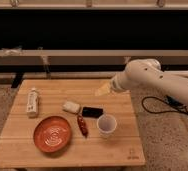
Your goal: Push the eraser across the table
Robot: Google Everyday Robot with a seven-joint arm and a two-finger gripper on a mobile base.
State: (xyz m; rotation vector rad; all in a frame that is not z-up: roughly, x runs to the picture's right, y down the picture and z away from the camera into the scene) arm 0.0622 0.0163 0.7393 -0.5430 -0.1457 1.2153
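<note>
Eraser: small black block lying flat near the middle of the counter, long side running left to right. Cream block just beside its left end. White cup near, in front and to the right. Red oblong object near, in front and to the left. Orange plate and white bottle lie further left, apart from it.

Pincer: pale tip of the white arm, which reaches in from the right. It hangs over the far half of the counter, behind the eraser and a little to the right, not touching it. Wide or narrow: cannot tell.

Step, as judged: approach. No contact made, push not yet begun.

Next move calls for bringing the pincer down to counter level against one side of the eraser. Lane matters: cream block bars the left, cup and red object crowd the front. Bare boards lie to the right and behind.
</note>
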